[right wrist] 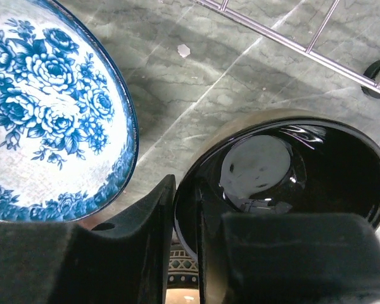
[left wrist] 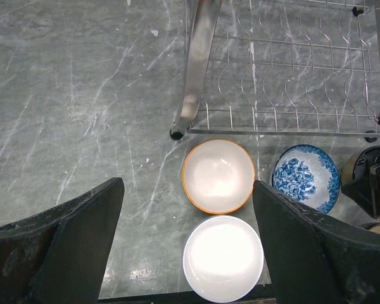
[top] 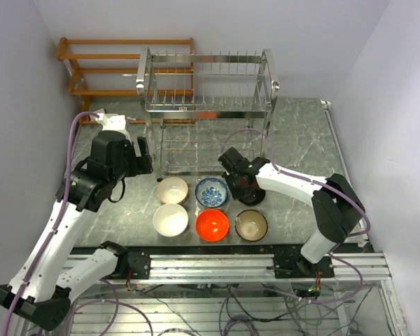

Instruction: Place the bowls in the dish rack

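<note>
Grey marble table (top: pixel 301 140), white walls. From above, the silver dish rack (top: pixel 206 87) stands at the back, with six bowls (top: pixel 212 224) in two rows just in front of it.

Left wrist: the left gripper (left wrist: pixel 187 185) hangs spread wide and empty over the cream-tan bowl (left wrist: pixel 218 175) and white bowl (left wrist: pixel 223 258), by the rack's front leg.

Right wrist: the right gripper (right wrist: pixel 187 196) pinches the rim of the dark bowl (right wrist: pixel 291 164), beside the blue-and-white bowl (right wrist: pixel 50 114), near the rack's base wire.

End effector (right wrist: pixel 187 212) straddling dark bowl (right wrist: pixel 316 158) rim; blue-and-white bowl (right wrist: pixel 50 114) just beside
</note>
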Robot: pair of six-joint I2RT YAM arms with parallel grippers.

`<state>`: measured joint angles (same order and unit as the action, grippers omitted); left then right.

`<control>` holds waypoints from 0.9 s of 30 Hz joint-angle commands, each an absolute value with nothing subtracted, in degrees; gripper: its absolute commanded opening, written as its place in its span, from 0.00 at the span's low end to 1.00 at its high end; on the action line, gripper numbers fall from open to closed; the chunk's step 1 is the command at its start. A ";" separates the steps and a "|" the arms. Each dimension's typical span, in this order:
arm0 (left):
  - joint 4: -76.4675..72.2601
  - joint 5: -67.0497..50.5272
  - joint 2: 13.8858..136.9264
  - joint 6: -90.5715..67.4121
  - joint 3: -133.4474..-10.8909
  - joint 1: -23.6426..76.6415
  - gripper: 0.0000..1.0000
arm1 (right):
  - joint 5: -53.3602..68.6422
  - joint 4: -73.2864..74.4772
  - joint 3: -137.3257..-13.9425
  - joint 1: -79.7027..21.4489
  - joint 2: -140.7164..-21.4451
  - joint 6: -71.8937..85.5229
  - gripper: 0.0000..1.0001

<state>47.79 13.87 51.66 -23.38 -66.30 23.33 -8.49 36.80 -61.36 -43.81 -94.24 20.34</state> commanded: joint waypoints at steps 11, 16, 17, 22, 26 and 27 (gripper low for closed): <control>46.88 16.08 50.10 -20.11 -66.80 22.94 0.93 | -8.41 40.12 -66.61 -42.69 -93.15 21.39 0.00; 46.40 16.17 49.54 -19.69 -66.05 22.94 0.93 | -3.10 41.65 -70.19 -40.80 -89.08 21.59 0.00; 46.03 16.13 49.35 -19.76 -65.78 22.94 0.93 | -1.46 41.48 -70.86 -40.10 -88.30 21.43 0.00; 44.69 15.60 48.98 -20.04 -64.96 22.94 0.93 | 5.53 39.98 -74.72 -35.98 -85.98 21.81 0.00; 43.90 15.64 48.87 -19.79 -64.78 22.94 0.93 | 15.96 34.09 -75.10 -30.47 -85.89 24.01 0.00; 43.83 15.71 48.87 -19.74 -64.82 22.94 0.93 | 18.74 32.00 -74.94 -29.57 -86.01 24.69 0.00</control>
